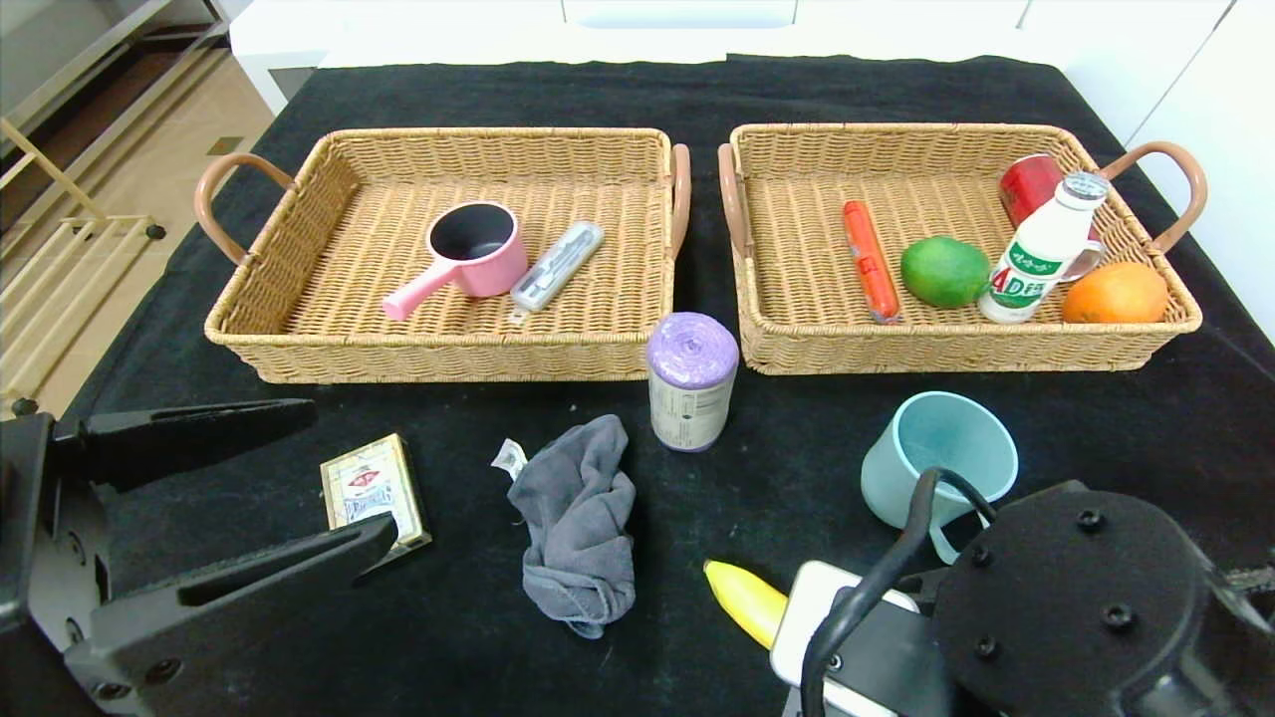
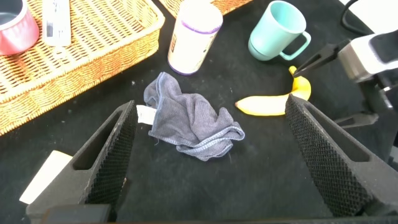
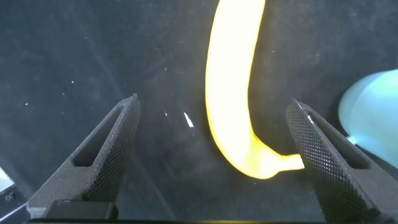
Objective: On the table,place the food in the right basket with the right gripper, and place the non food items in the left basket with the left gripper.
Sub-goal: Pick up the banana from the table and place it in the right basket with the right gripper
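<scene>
A yellow banana [image 1: 745, 597] lies on the black cloth at the front. My right gripper [image 3: 213, 102] is open above it, and the banana [image 3: 233, 93] lies between its fingers. My left gripper [image 1: 354, 468] is open at the front left, over a card box [image 1: 374, 493]. In the left wrist view the left gripper [image 2: 210, 104] faces a crumpled grey cloth [image 2: 189, 118]. A purple-topped roll [image 1: 691, 381] and a teal mug [image 1: 936, 458] stand on the table. The left basket [image 1: 299, 329] holds a pink pot [image 1: 468, 254] and a grey case [image 1: 558, 264].
The right basket [image 1: 956, 349] holds an orange sausage [image 1: 870, 261], a green fruit [image 1: 942, 271], a white bottle [image 1: 1041, 249], an orange [image 1: 1114, 294] and a red can [image 1: 1031, 184]. The mug stands close beside the right gripper's wrist.
</scene>
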